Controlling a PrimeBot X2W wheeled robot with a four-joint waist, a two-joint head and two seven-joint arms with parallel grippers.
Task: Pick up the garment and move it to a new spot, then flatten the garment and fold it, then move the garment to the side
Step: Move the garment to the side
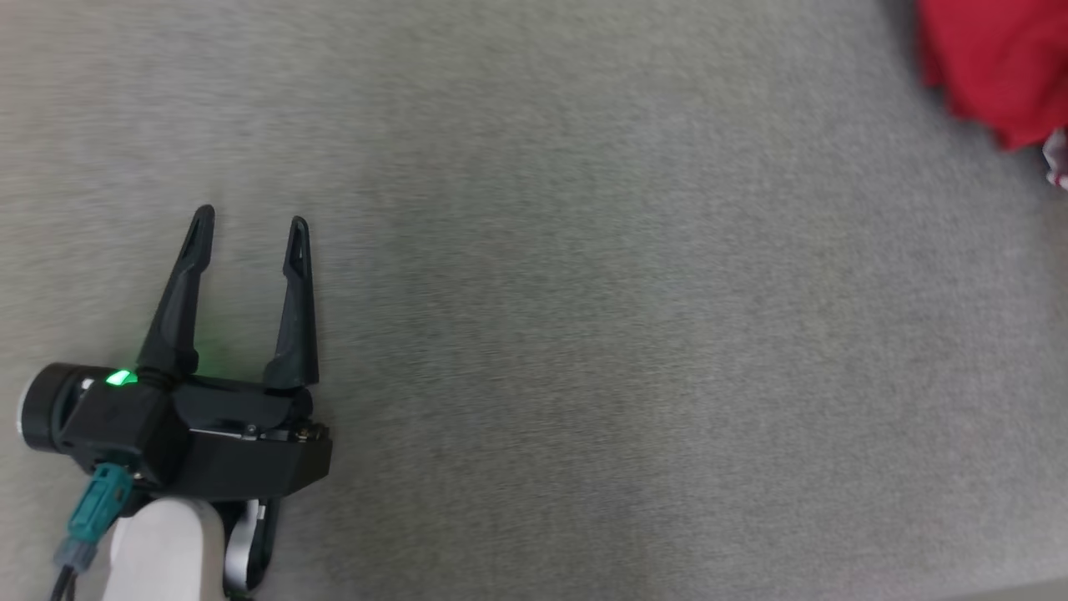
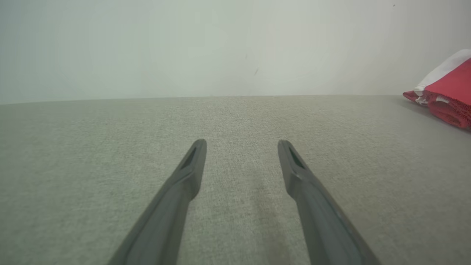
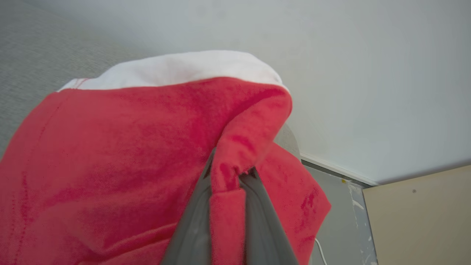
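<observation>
The garment is red with a white part, and in the right wrist view it hangs in folds over and around my right gripper, which is shut on a fold of the red cloth. A corner of the garment shows at the top right of the head view, over the grey fabric surface. From the left wrist it appears as a red and white bundle at the far right. My left gripper sits at the lower left, open, with nothing between its fingers, just above the surface.
A pale wall rises behind the grey surface. Past the surface's end, the right wrist view shows a grey floor with a white cable and a beige panel.
</observation>
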